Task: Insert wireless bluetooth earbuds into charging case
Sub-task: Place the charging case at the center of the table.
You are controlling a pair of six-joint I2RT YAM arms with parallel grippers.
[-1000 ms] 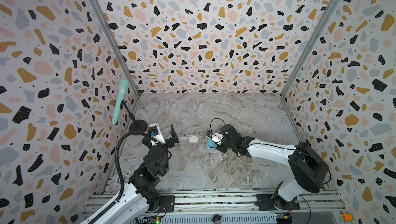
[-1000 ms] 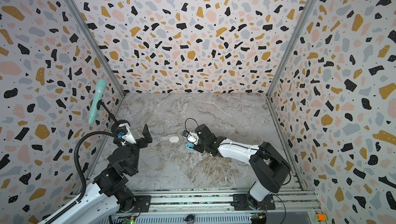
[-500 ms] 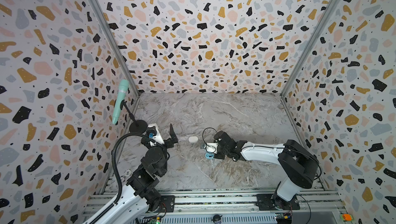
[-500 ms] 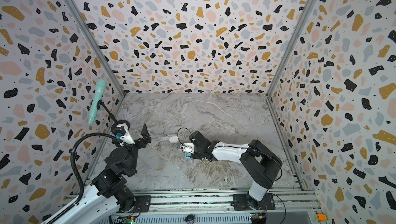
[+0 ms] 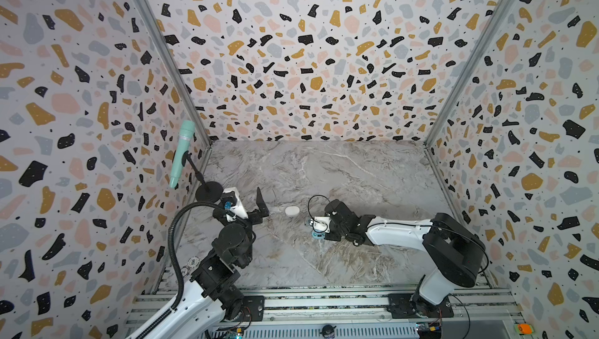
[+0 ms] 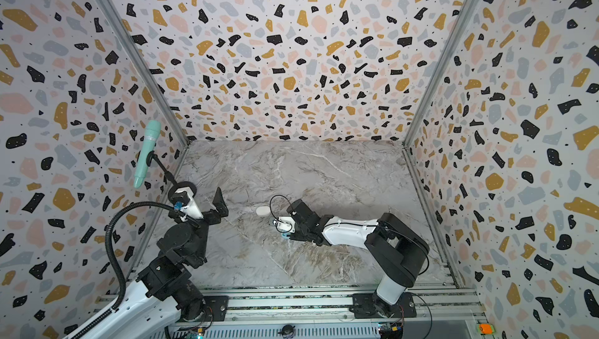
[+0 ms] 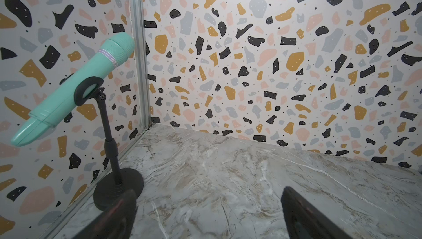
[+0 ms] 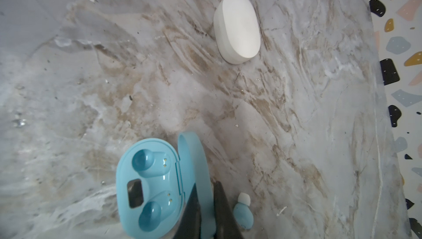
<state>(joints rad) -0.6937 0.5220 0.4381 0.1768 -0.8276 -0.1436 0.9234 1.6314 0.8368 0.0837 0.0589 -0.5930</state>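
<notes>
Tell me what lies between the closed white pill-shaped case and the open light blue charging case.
Only bare marble tabletop separates the white case and blue case; the right wrist view shows it.

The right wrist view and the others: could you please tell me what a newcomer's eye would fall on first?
First, the open light blue charging case on the marble table, both sockets empty, with the right gripper shut on its raised lid and a blue earbud lying just beside that gripper. Next, the closed white case farther out on the table, and the mint-green microphone standing at the table's left edge.
</notes>
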